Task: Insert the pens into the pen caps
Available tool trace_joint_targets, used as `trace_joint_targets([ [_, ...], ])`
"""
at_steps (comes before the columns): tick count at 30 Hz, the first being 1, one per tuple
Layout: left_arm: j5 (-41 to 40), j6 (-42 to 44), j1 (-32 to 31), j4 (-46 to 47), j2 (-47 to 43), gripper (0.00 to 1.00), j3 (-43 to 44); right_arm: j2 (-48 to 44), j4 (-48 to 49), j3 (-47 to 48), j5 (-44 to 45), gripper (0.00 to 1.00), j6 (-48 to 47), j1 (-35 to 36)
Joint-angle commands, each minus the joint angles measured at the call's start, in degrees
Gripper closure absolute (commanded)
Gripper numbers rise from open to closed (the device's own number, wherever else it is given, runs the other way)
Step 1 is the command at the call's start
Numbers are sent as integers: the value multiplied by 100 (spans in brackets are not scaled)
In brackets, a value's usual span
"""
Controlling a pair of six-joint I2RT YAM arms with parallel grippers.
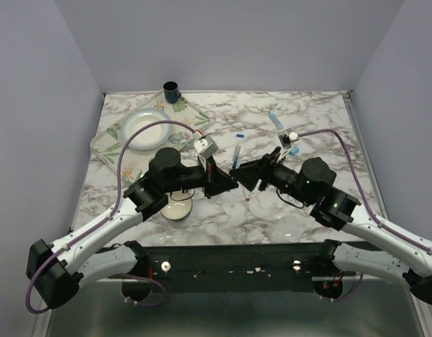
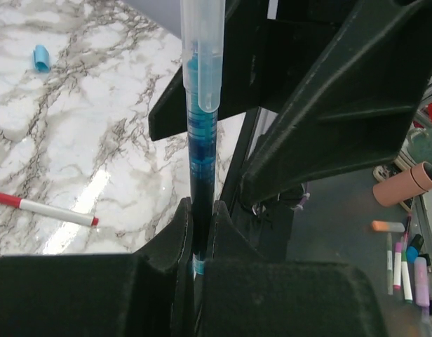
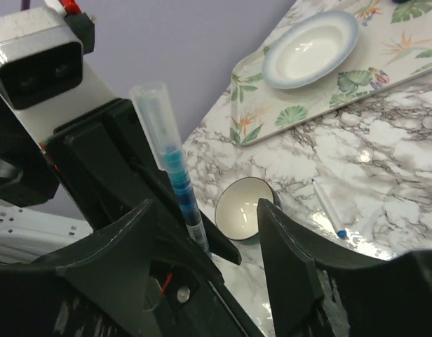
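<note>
**Operator:** What have your left fingers got?

**Me:** My left gripper (image 2: 202,225) is clamped on the blue pen (image 2: 202,161), low on its barrel. The pen stands straight up out of the fingers. Its upper part is a pale, see-through tube with a clip.

**Operator:** And the right one?

**Me:** My right gripper (image 3: 205,207) is spread wide, tip to tip with the left one. The blue pen rises in the gap between its fingers (image 3: 286,246), nearer one finger than the other, and neither finger presses on it.

**Operator:** Where are the other pens?

**Me:** The red pen (image 2: 44,208) lies flat on the table (image 2: 62,126), off to the left of my left fingers. The white pen with a blue tip (image 3: 328,208) lies beyond my right gripper, near the bowl (image 3: 240,207).

**Operator:** Any caps in sight?

**Me:** A light blue cap (image 2: 41,57) lies on the same side as the red pen, farther from my left fingers. A dark blue cap (image 1: 240,135) lies past both grippers, beyond the top end of the blue pen. Both caps lie apart from the pens.
</note>
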Motion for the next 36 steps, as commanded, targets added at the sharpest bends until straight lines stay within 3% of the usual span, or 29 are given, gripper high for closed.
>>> trace_joint_targets([
  [1, 101, 240, 15, 291, -250, 100, -62, -139, -282, 581, -69, 33, 52, 18],
  [11, 356, 240, 6, 370, -408, 100, -97, 177, -318, 1416, -341, 32, -124, 18],
  [24, 480, 214, -11, 414, -470, 100, -115, 713, -309, 1944, -359, 44, -502, 18],
  [33, 462, 222, -3, 361, -452, 100, -80, 705, -72, 1496, -570, 62, -387, 27],
  [36, 418, 179, -3, 361, -443, 100, -71, 661, -11, 1216, -675, 86, -344, 27],
])
